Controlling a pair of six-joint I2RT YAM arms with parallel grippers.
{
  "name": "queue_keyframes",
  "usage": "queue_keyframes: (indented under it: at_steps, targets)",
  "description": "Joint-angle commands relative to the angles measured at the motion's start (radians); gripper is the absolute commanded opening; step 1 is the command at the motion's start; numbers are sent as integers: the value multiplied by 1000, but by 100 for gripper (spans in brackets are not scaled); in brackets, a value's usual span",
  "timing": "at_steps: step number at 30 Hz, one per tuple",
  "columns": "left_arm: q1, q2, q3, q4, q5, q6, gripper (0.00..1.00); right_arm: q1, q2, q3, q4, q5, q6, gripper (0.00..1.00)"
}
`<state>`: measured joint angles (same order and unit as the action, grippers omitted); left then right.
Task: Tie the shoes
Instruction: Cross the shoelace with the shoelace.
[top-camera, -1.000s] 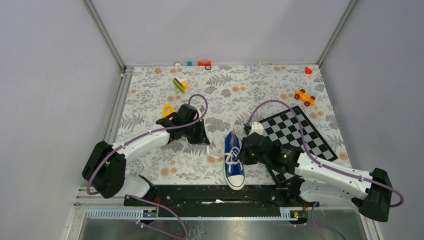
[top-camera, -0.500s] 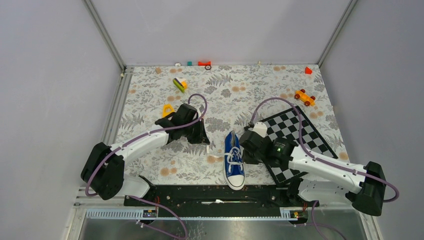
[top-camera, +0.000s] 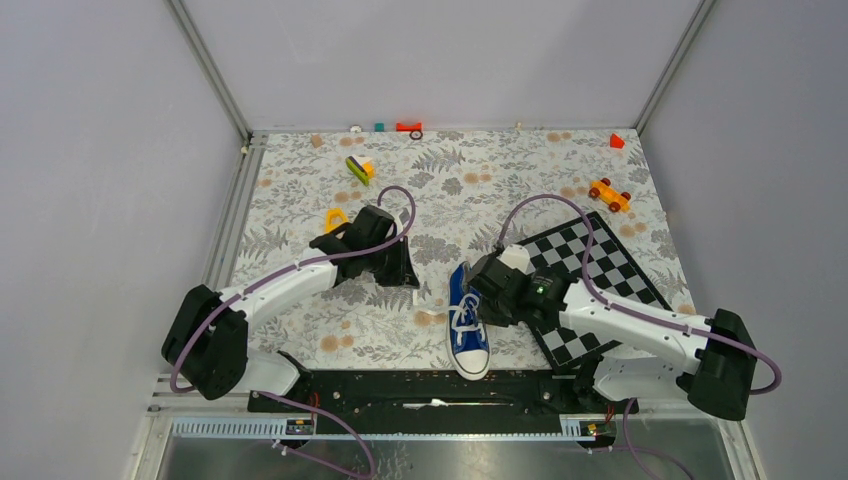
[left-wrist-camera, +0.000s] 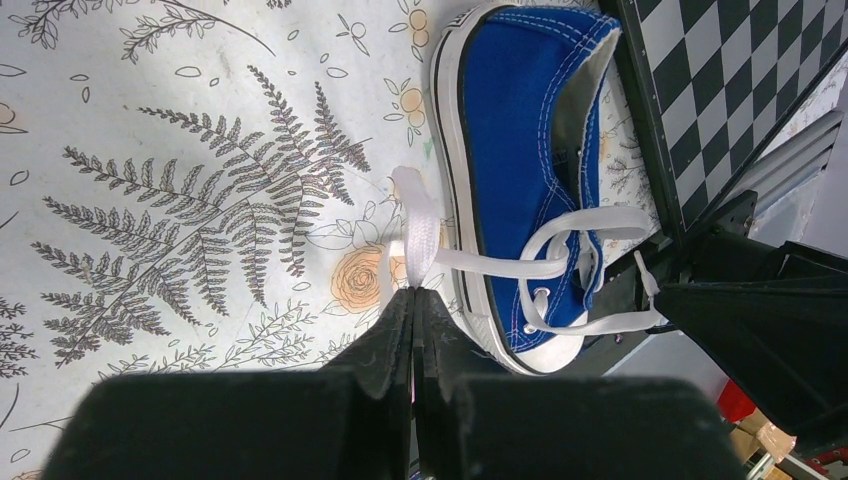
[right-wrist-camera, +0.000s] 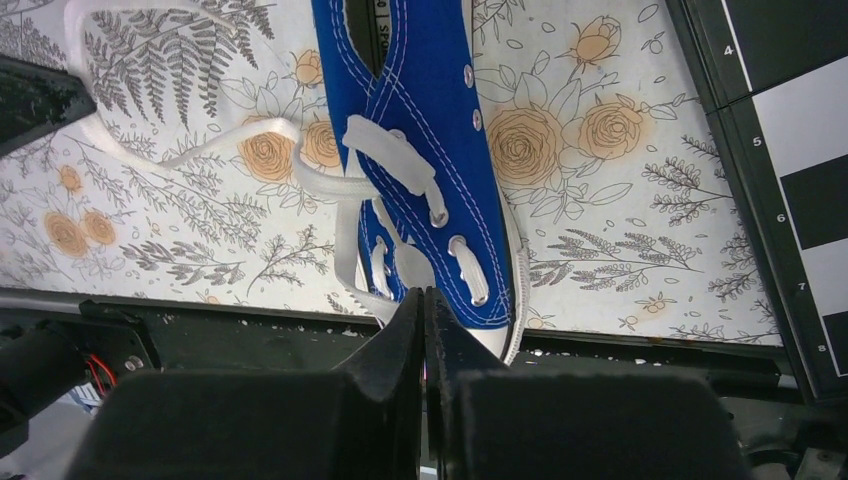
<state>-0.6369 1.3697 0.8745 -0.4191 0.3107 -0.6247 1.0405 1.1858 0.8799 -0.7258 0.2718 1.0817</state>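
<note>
The small blue sneaker (top-camera: 467, 322) with its white toe cap lies near the table's front edge, toe toward the arms. It also shows in the left wrist view (left-wrist-camera: 520, 130) and the right wrist view (right-wrist-camera: 425, 130). My left gripper (top-camera: 413, 286) sits left of the shoe, shut on a white lace (left-wrist-camera: 420, 225) that runs out sideways from the eyelets. My right gripper (top-camera: 481, 306) is at the shoe's right side, over the laced front. Its jaws are closed, with the other white lace (right-wrist-camera: 352, 262) running into the tips (right-wrist-camera: 424, 292).
A black-and-white chequered board (top-camera: 590, 280) lies right of the shoe. Small toys lie farther back: a yellow piece (top-camera: 335, 218), a green-yellow piece (top-camera: 359, 167), an orange car (top-camera: 609, 194) and red blocks (top-camera: 408, 127). A black rail (top-camera: 400, 385) runs along the front edge.
My right arm has turned its gripper, which stays about where it was over the shoe. The left gripper and the shoe have stayed put.
</note>
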Motion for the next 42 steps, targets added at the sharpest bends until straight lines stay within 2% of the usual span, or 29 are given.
queue_keyframes:
  at_steps: [1, 17, 35, 42]
  targets:
    - [-4, -21, 42, 20, 13, 17, 0, -33, 21, 41, -13, -15, 48, 0]
    - [-5, -70, 17, 31, 50, 35, 0, -82, 118, 79, 21, -49, 83, 0]
    - [-12, -112, 15, 16, 60, 38, 0, -129, 235, 154, 47, 48, 57, 0]
    - [-16, -120, 23, 10, 61, 39, 0, -129, 219, 131, 47, 125, 60, 0]
